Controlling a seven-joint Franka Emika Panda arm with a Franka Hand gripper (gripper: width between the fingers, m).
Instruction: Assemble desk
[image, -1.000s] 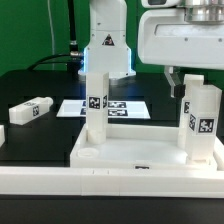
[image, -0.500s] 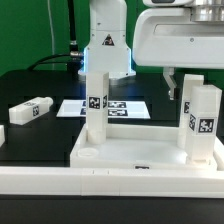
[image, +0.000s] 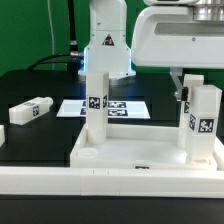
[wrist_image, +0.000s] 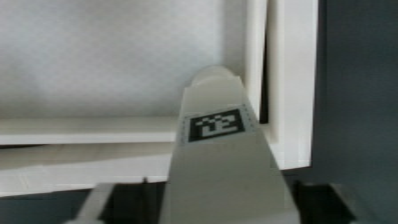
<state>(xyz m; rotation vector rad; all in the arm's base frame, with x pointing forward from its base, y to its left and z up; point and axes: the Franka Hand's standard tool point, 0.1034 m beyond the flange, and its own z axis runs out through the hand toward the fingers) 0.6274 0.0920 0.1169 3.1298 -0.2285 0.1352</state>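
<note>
— Well, where do your desk parts sit?
— Your flat white plastic slab (image: 130, 152), with its raised rim, lies on the black table (image: 30, 140). The left leg (image: 95, 105) and the right leg (image: 203, 125), both square smooth posts with tags, stand upright on it. The loose leg (image: 30, 110) lies on the table.
— And your gripper (image: 198, 88)?
— It's at the right leg's top, with dark fingers (image: 179, 86) on either side. You cannot tell whether they pinch it.
</note>
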